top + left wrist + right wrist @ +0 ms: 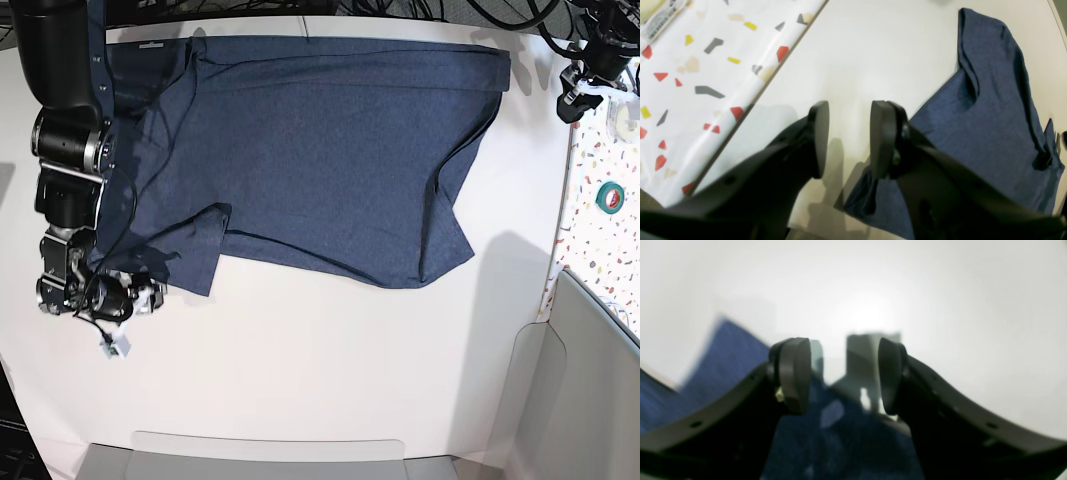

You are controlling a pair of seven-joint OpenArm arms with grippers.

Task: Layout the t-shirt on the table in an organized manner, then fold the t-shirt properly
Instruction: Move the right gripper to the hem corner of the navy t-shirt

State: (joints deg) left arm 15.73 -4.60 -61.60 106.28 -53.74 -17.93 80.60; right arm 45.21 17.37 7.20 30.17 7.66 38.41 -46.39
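Nearest the base camera we see the bare white table (300, 380). The t-shirt (320, 150) lies on its far half, spread plain-side up, its long axis running across the view from one arm's side to the other. It is not yet flat. One sleeve (185, 250) is doubled back at the near corner on the right arm's side. A fold also runs down the cloth toward the hem corner (450, 250) on the left arm's side.

The right gripper (841, 376) hangs just beside the doubled sleeve. In its wrist view the fingers stand partly apart with nothing between them. Blue cloth lies below and toward the camera, and bare table lies ahead. We judge that the sleeve edge lies back toward the wrist from the fingertips, not in front of them.

The left gripper (848, 140) is likewise partly open and empty. Its wrist view shows a corner of the shirt passing under one finger (882, 138), with the body of the garment stretching away to that side. The confetti-flecked surface (690, 83) lies on the other side.

We judge the right arm nearer to the fault that most needs correcting. The coming move turns on drawing that sleeve outward, across the shirt's long axis.
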